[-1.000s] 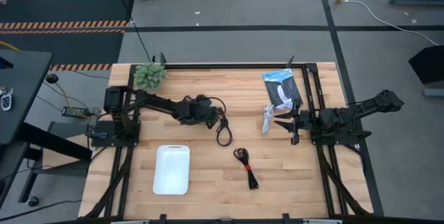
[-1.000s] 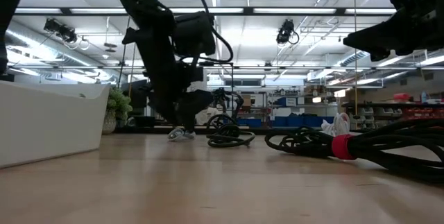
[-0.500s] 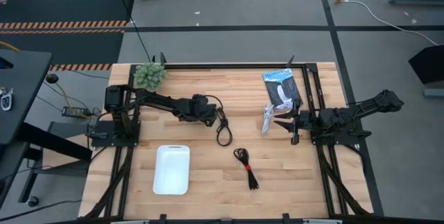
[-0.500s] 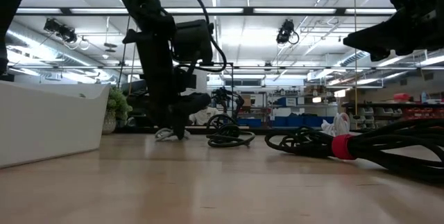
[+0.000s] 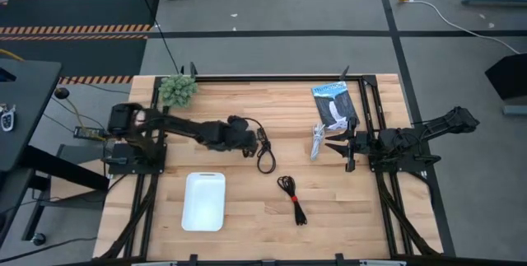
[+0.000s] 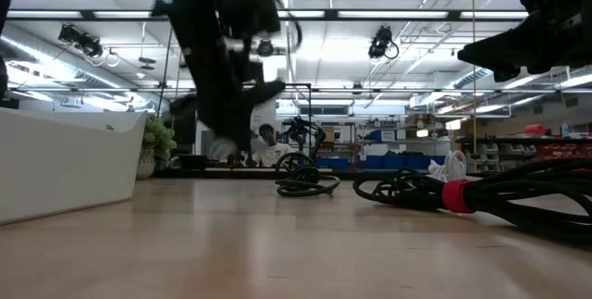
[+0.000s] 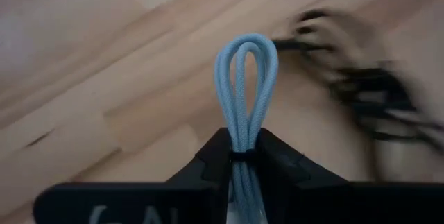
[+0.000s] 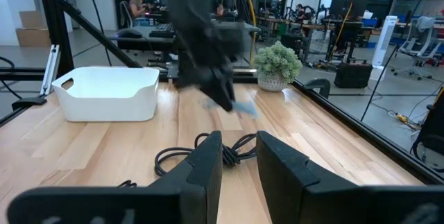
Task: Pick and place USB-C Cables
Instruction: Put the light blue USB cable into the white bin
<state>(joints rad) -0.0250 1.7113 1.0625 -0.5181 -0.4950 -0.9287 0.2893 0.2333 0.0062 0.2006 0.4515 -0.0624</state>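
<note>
I am in the carry step. My left gripper (image 7: 239,158) has its two dark fingers squeezed tight on a thin light blue cable bundle (image 7: 244,89), folded into a long loop and tied near the bottom. The loop sticks out past the fingertips. In the high view the left gripper (image 5: 244,138) sits over the middle of the wooden table (image 5: 247,217), just beside a black coiled cable (image 5: 265,157) that lies flat on the wood. In the low view the left arm (image 6: 217,54) looks lifted clear of the table, so I think the blue cable is up in the air.

My right gripper (image 8: 239,158) waits at the right side of the table with its fingers spread apart and nothing between them. Near it lies a white coiled cable (image 5: 318,141), next to a flat black-and-blue packet (image 5: 333,105). A second black cable with a red tie (image 5: 291,198) rests nearer the front edge.

The white plastic bin (image 5: 204,201) sits at the front left, near my left gripper. I think that is where the cables go, and it looks empty from above.

Next I need to swing the left arm over the bin, come down low, then let go. I must keep the loop from hitting the bin's wall.
</note>
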